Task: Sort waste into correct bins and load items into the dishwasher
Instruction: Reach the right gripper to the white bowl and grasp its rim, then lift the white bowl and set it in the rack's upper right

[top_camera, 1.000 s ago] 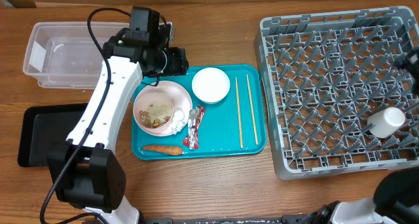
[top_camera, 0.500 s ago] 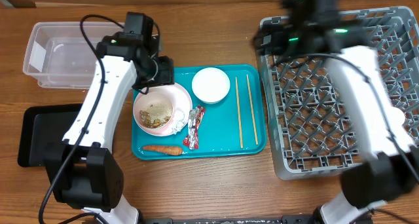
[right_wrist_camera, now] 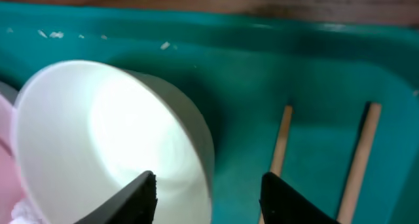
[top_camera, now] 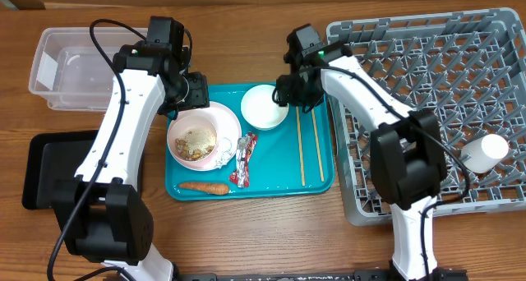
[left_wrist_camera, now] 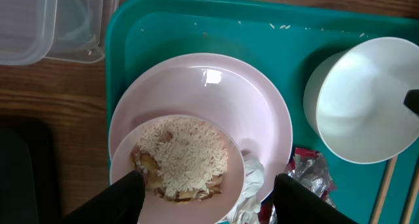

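On the teal tray, a pink plate point(top_camera: 226, 121) holds a bowl of beige food scraps point(top_camera: 194, 141) and a white tissue wad point(top_camera: 223, 154). My left gripper point(top_camera: 194, 94) is open above them; in the left wrist view its fingers point(left_wrist_camera: 209, 204) straddle the scrap bowl point(left_wrist_camera: 180, 162) beside the tissue point(left_wrist_camera: 252, 183). My right gripper point(top_camera: 294, 90) is open, and its fingers point(right_wrist_camera: 209, 201) straddle the rim of the empty white bowl point(top_camera: 263, 107) point(right_wrist_camera: 105, 139). Two chopsticks point(top_camera: 301, 145) lie to its right. A red-and-silver wrapper point(top_camera: 244, 158) and a carrot point(top_camera: 204, 186) lie near the tray's front.
The clear tub point(top_camera: 78, 67) stands at the back left, with the black tray point(top_camera: 45, 170) in front of it. The grey dish rack point(top_camera: 427, 108) fills the right side with a small white cup point(top_camera: 483, 152) in it. The teal tray point(top_camera: 275, 178) lies in the middle.
My right arm has swung from over the rack to the tray, down at the empty bowl's rim. My left gripper has shifted left, over the scrap bowl.
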